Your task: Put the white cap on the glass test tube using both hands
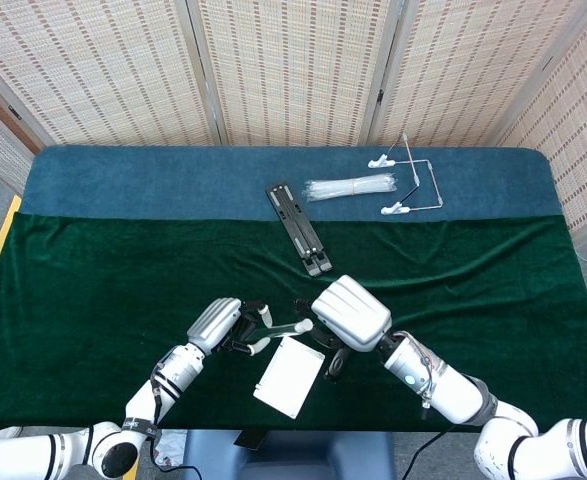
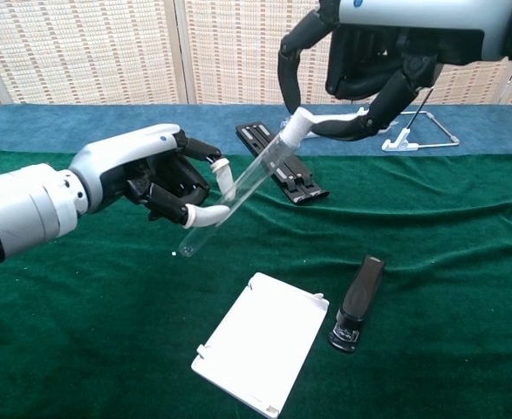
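1. Chest view: left hand [image 2: 142, 179] grips the glass test tube [image 2: 235, 192] near its lower end, tilted up to the right above the green cloth [image 2: 81, 332].
2. White cap [image 2: 296, 125] sits at the tube's upper mouth, pinched by the right hand [image 2: 360, 65].
3. White lid [image 2: 260, 342] and black stapler [image 2: 357, 302] lie below.

Your clear glass test tube [image 2: 238, 190] slants in the air, its rounded closed end low beside your left hand [image 2: 146, 179], whose fingertips pinch its lower part. The white cap [image 2: 296, 125] sits on its raised mouth, pinched by your right hand [image 2: 360, 74].
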`<move>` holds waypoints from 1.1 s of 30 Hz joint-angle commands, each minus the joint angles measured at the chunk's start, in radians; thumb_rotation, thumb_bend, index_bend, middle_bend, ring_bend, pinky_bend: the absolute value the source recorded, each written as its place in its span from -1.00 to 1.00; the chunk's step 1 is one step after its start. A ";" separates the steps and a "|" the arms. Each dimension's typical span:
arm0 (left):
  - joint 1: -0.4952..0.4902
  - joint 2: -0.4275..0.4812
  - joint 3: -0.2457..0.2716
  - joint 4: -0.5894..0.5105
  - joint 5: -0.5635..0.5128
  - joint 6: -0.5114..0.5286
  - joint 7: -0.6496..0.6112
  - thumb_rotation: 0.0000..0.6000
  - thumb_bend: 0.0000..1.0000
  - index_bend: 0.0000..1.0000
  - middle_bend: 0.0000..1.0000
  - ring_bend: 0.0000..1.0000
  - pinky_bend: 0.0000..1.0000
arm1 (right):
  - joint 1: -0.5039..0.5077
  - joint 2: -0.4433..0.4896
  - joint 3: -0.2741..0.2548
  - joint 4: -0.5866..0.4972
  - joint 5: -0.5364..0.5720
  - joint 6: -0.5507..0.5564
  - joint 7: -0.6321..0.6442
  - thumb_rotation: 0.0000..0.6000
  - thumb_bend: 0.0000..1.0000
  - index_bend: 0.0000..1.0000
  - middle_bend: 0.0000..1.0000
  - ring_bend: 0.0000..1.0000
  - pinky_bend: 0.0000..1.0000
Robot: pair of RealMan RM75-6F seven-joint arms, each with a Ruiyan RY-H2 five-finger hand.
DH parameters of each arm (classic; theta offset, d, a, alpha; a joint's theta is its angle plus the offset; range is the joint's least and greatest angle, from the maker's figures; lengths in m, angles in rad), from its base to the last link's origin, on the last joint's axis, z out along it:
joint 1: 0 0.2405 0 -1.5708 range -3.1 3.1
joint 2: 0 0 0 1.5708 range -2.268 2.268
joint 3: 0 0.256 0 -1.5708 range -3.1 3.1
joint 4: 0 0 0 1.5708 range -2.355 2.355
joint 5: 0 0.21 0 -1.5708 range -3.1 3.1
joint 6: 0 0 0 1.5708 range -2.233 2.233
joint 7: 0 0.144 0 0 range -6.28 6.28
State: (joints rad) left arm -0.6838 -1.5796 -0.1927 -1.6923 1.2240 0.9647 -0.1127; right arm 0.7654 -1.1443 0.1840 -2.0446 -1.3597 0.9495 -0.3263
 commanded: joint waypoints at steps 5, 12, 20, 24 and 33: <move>0.000 0.001 0.001 -0.002 -0.001 0.000 -0.001 1.00 0.14 0.38 0.76 0.53 0.66 | 0.016 -0.016 0.001 0.004 0.019 -0.007 -0.028 1.00 0.35 0.40 1.00 1.00 1.00; -0.002 0.001 0.000 0.000 -0.002 -0.001 0.001 1.00 0.14 0.39 0.76 0.53 0.66 | 0.032 -0.034 0.001 0.009 0.048 -0.008 -0.065 1.00 0.35 0.40 1.00 1.00 1.00; -0.001 0.002 0.001 0.006 -0.003 -0.003 -0.007 1.00 0.15 0.39 0.76 0.53 0.66 | 0.048 -0.056 -0.001 0.020 0.079 -0.013 -0.089 1.00 0.35 0.40 1.00 1.00 1.00; -0.001 0.002 0.001 0.009 -0.002 -0.003 -0.011 1.00 0.15 0.40 0.76 0.53 0.66 | 0.055 -0.064 -0.002 0.025 0.088 -0.013 -0.095 1.00 0.35 0.40 1.00 1.00 1.00; 0.003 0.005 0.002 0.020 0.004 0.003 -0.019 1.00 0.15 0.40 0.76 0.53 0.66 | 0.055 -0.073 -0.004 0.045 0.091 -0.001 -0.077 1.00 0.35 0.05 1.00 1.00 1.00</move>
State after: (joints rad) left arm -0.6808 -1.5750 -0.1908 -1.6727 1.2273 0.9674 -0.1323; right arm 0.8203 -1.2167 0.1801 -2.0014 -1.2695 0.9481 -0.4056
